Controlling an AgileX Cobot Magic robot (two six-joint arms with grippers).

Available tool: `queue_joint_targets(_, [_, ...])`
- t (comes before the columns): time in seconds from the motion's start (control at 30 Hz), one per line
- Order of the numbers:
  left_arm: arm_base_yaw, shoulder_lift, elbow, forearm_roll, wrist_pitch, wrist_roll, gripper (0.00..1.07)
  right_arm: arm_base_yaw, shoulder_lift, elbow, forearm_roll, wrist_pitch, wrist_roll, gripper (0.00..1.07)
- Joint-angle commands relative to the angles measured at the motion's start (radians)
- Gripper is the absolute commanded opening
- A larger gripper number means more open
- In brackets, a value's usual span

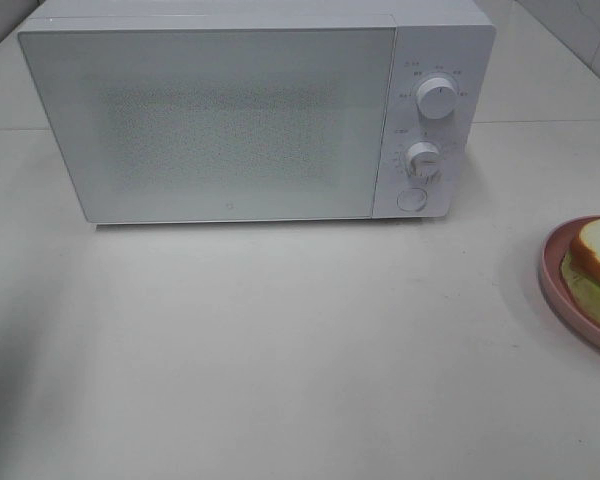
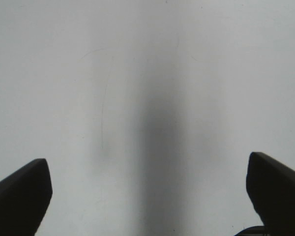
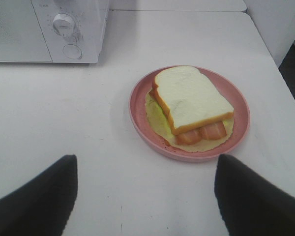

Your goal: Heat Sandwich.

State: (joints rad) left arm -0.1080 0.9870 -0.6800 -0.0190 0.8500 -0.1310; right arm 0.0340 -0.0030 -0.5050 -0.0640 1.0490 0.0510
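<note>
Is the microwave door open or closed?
Closed. The microwave door sits flat against its front, no gap showing, and the sandwich is outside on the pink plate.

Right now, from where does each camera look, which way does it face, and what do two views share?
Exterior high: mounted above, looking down at the closed microwave and white table; no arm shows.
Left wrist: on the left arm, facing bare table; the open left claw shows as two dark fingertips.
Right wrist: on the right arm, facing the sandwich on the pink plate; the open right claw frames it.
Shared: exterior high and right wrist both show microwave dials, plate, sandwich.
</note>
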Motion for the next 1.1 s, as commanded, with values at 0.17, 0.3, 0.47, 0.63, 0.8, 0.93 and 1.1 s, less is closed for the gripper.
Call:
queue_joint_targets(0.17, [0.004, -0.236, 0.118, 0.019, 0.043, -0.041, 1.01, -0.004, -0.026, 0.001, -0.002, -0.007, -0.002, 0.75])
queue_joint_targets(0.3, [0.004, -0.356, 0.16, 0.019, 0.101, -0.038, 1.01, -0.004, -0.026, 0.001, -0.002, -0.007, -0.002, 0.75])
queue_joint_targets(0.47, [0.004, -0.474, 0.162, 0.019, 0.197, -0.036, 1.01, -0.004, -0.026, 0.001, -0.002, -0.007, -0.002, 0.75])
queue_joint_targets(0.63, [0.004, -0.571, 0.183, 0.048, 0.189, 0.009, 1.01, -0.004, -0.026, 0.001, -0.002, -0.007, -0.002, 0.75])
queue_joint_targets(0.8, [0.004, -0.596, 0.183, -0.003, 0.186, 0.118, 1.01, -0.004, -0.026, 0.001, -0.002, -0.007, -0.002, 0.75])
queue_joint_targets(0.93, [0.004, -0.596, 0.183, -0.021, 0.186, 0.138, 1.01, -0.004, -0.026, 0.001, -0.002, -0.007, -0.002, 0.75])
queue_joint_targets(1.1, [0.004, -0.596, 0.183, -0.026, 0.186, 0.14, 1.01, -0.004, -0.026, 0.001, -0.002, -0.007, -0.002, 0.75])
